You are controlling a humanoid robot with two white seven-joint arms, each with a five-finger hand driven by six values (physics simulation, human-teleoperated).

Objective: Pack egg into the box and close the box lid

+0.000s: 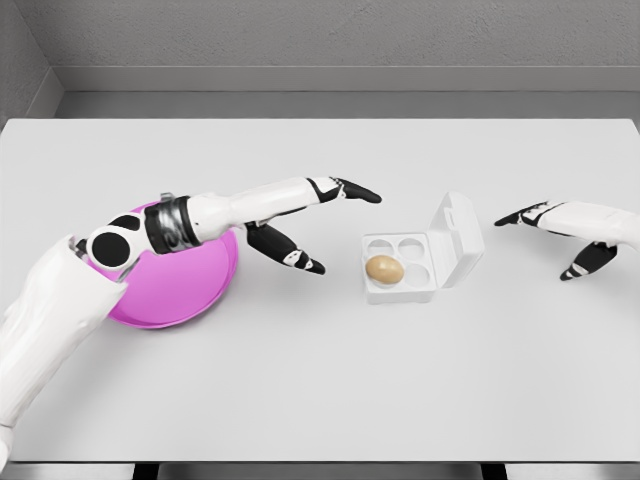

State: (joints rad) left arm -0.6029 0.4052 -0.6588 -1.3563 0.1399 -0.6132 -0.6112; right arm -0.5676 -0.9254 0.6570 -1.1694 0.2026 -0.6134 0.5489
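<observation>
white table (320, 390): tan egg (384, 268) in open box (420, 255)

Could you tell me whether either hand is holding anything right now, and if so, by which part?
Nothing is held: the left hand and right hand are both open, and the egg sits in the box.

Matt white table (320, 380). Smooth white plastic-looking egg box (415, 262) holding a smooth, slightly shiny tan egg (384, 268). Matt pink bowl (185, 285). Glossy white hard-shelled arm (250, 205) with black joints.
</observation>
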